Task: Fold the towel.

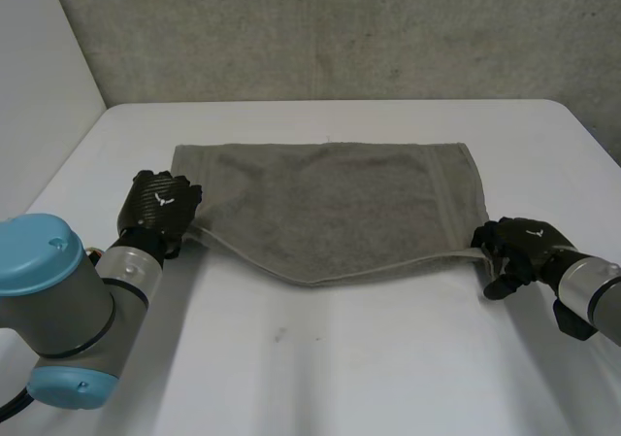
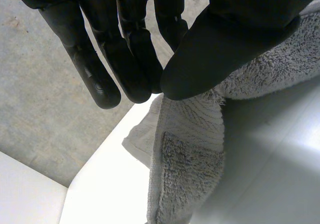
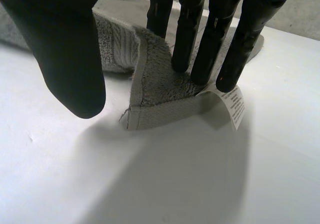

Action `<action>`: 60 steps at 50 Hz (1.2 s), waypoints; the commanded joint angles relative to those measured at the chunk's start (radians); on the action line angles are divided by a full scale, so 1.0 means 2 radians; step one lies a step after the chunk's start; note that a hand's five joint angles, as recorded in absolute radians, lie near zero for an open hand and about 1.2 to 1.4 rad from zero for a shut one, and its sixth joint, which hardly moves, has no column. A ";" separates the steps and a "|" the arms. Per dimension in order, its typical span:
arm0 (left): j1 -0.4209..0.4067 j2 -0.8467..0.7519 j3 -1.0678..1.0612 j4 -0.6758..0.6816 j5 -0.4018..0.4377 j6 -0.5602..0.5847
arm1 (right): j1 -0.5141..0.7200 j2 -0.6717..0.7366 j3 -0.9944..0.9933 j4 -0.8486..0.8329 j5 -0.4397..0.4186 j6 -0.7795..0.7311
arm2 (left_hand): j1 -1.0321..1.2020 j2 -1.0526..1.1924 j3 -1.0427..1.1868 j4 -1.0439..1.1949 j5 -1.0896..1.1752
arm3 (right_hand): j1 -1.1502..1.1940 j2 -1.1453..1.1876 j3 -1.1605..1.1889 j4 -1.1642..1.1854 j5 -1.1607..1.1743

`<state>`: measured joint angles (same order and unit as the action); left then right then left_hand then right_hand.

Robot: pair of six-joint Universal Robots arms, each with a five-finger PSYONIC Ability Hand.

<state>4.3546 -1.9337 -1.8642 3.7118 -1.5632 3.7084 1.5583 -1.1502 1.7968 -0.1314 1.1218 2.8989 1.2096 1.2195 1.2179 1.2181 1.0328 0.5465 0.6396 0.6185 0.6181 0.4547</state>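
A grey towel (image 1: pixel 340 203) lies spread across the white table (image 1: pixel 330 358), its near edge sagging towards me in the middle. My left hand (image 1: pixel 160 206) is at the towel's near left corner. In the left wrist view its thumb (image 2: pixel 230 29) presses against the fingers (image 2: pixel 125 59) and pinches the towel's corner (image 2: pixel 187 134), which hangs from the grip. My right hand (image 1: pixel 519 247) is at the near right corner. Its fingers (image 3: pixel 192 39) are straight and the thumb (image 3: pixel 65 49) stands apart. The towel corner (image 3: pixel 160 87), with its white label (image 3: pixel 235 107), lies loose on the table at the fingertips.
A grey concrete wall (image 1: pixel 340 28) stands behind the table's far edge. Bare white tabletop stretches between the towel's near edge and me. The table's left edge runs close to my left arm (image 1: pixel 58 300).
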 commanded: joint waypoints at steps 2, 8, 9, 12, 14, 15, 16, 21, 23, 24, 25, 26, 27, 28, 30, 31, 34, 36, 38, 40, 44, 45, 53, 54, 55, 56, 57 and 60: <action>0.000 0.000 0.000 -0.001 0.000 0.000 | 0.003 0.001 0.007 -0.053 0.017 0.081 | 0.093 0.088 0.089 0.089 0.094 | 0.083 0.037 0.047 0.048 0.042; 0.000 0.000 -0.001 -0.001 0.000 0.000 | 0.016 0.007 0.007 -0.085 0.057 0.085 | 0.093 0.088 0.089 0.089 0.094 | 0.092 0.046 0.056 0.056 0.051; 0.000 0.000 -0.004 -0.001 0.000 0.000 | 0.019 0.009 0.005 -0.091 0.071 0.081 | 0.093 0.088 0.089 0.089 0.094 | 0.097 0.050 0.061 0.061 0.055; -0.001 0.000 -0.006 -0.001 0.001 0.000 | 0.023 0.021 -0.001 -0.094 0.089 0.079 | 0.093 0.088 0.089 0.089 0.094 | 0.104 0.057 0.068 0.068 0.063; -0.001 0.000 -0.006 0.000 0.001 0.000 | 0.025 0.026 -0.005 -0.094 0.096 0.080 | 0.093 0.088 0.089 0.089 0.094 | 0.102 0.056 0.066 0.067 0.061; -0.001 0.000 -0.006 0.000 0.001 0.000 | 0.027 0.027 -0.008 -0.093 0.099 0.081 | 0.093 0.088 0.089 0.089 0.094 | 0.091 0.044 0.055 0.055 0.049; -0.001 0.000 -0.006 0.000 0.001 0.000 | 0.027 0.027 -0.009 -0.089 0.105 0.082 | 0.093 0.088 0.089 0.089 0.094 | 0.067 0.021 0.031 0.032 0.026; -0.001 0.000 -0.007 -0.001 0.001 0.000 | 0.028 0.004 -0.003 -0.082 0.106 0.086 | 0.093 0.088 0.089 0.089 0.094 | -0.075 -0.122 -0.111 -0.111 -0.116; -0.001 0.001 -0.007 -0.001 0.001 0.000 | 0.026 -0.004 -0.001 -0.082 0.106 0.087 | 0.093 0.088 0.089 0.089 0.094 | -0.072 -0.119 -0.108 -0.108 -0.114; 0.000 0.001 -0.007 -0.001 0.001 0.000 | 0.026 -0.004 -0.001 -0.082 0.106 0.087 | 0.093 0.088 0.089 0.089 0.094 | -0.072 -0.119 -0.108 -0.108 -0.114; 0.000 0.001 -0.007 -0.001 0.001 0.000 | 0.026 -0.006 0.000 -0.082 0.106 0.087 | 0.093 0.088 0.089 0.089 0.094 | -0.071 -0.117 -0.107 -0.107 -0.112; 0.000 0.002 -0.007 -0.001 0.001 0.000 | 0.026 -0.006 0.002 -0.082 0.106 0.086 | 0.093 0.088 0.089 0.089 0.094 | -0.069 -0.116 -0.105 -0.105 -0.111; 0.000 0.002 -0.007 -0.001 0.001 0.000 | 0.026 -0.006 0.002 -0.082 0.106 0.086 | 0.093 0.088 0.089 0.089 0.094 | -0.069 -0.116 -0.105 -0.105 -0.111; 0.000 0.002 -0.007 -0.001 0.001 0.000 | 0.026 -0.005 0.004 -0.082 0.106 0.086 | 0.093 0.088 0.089 0.089 0.094 | -0.068 -0.114 -0.104 -0.104 -0.109; -0.001 0.002 -0.008 -0.001 0.001 0.000 | 0.027 -0.002 0.004 -0.082 0.105 0.085 | 0.093 0.088 0.089 0.089 0.094 | -0.065 -0.111 -0.101 -0.101 -0.106; -0.001 0.002 -0.008 -0.001 0.001 0.000 | 0.028 0.002 0.005 -0.082 0.104 0.084 | 0.093 0.088 0.089 0.089 0.094 | -0.061 -0.107 -0.097 -0.096 -0.102; -0.001 0.001 -0.008 -0.001 0.001 0.000 | 0.032 0.011 0.005 -0.082 0.105 0.079 | 0.093 0.088 0.089 0.089 0.094 | -0.044 -0.091 -0.080 -0.080 -0.086; -0.001 0.002 -0.008 -0.001 0.001 0.000 | 0.034 0.014 0.005 -0.082 0.104 0.078 | 0.093 0.088 0.089 0.089 0.094 | -0.025 -0.072 -0.061 -0.061 -0.067; -0.001 0.001 -0.008 -0.001 0.001 0.000 | 0.035 0.014 0.005 -0.083 0.104 0.078 | 0.093 0.088 0.089 0.089 0.094 | -0.002 -0.048 -0.038 -0.038 -0.043; -0.001 0.001 -0.008 -0.001 0.001 0.000 | 0.035 0.020 0.003 -0.089 0.101 0.076 | 0.093 0.088 0.089 0.089 0.094 | 0.129 0.083 0.093 0.094 0.088; -0.001 0.000 -0.011 -0.001 0.001 0.000 | 0.034 0.028 -0.003 -0.089 0.099 0.070 | 0.093 0.088 0.089 0.089 0.094 | 0.361 0.314 0.325 0.325 0.319; -0.001 0.000 -0.011 -0.001 0.001 0.000 | 0.034 0.031 -0.006 -0.090 0.098 0.060 | 0.093 0.088 0.089 0.089 0.094 | 0.424 0.378 0.388 0.388 0.383; -0.002 -0.003 -0.012 -0.006 0.002 0.000 | 0.028 0.019 -0.011 -0.085 0.097 -0.036 | 0.093 0.088 0.089 0.089 0.094 | 0.425 0.378 0.389 0.389 0.384; -0.002 -0.004 -0.012 -0.007 0.003 0.000 | 0.028 0.013 -0.008 -0.083 0.097 -0.056 | -0.002 -0.007 -0.007 -0.007 -0.001 | 0.425 0.378 0.389 0.389 0.384; -0.002 -0.004 -0.012 -0.008 0.003 0.002 | 0.028 0.013 -0.008 -0.083 0.097 -0.056 | -0.101 -0.106 -0.105 -0.105 -0.100 | 0.425 0.378 0.389 0.389 0.384; -0.002 -0.004 -0.012 -0.008 0.003 0.002 | 0.028 0.008 -0.003 -0.082 0.096 -0.075 | -0.102 -0.107 -0.106 -0.106 -0.101 | 0.425 0.378 0.389 0.389 0.384; -0.001 -0.003 -0.012 -0.013 0.003 0.003 | 0.028 0.005 0.001 -0.082 0.096 -0.091 | -0.180 -0.185 -0.184 -0.184 -0.179 | 0.425 0.378 0.389 0.389 0.384; 0.000 -0.003 -0.012 -0.023 0.003 0.003 | 0.029 0.002 0.009 -0.082 0.096 -0.116 | -0.224 -0.228 -0.228 -0.228 -0.222 | 0.425 0.378 0.389 0.389 0.384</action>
<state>4.3507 -1.9409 -1.8884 3.6975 -1.5576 3.7106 1.6161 -1.1196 1.7826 -0.3013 1.3151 2.7991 0.9543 0.9702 0.9721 0.9702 0.7959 0.9775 1.1756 1.1838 1.1923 0.9696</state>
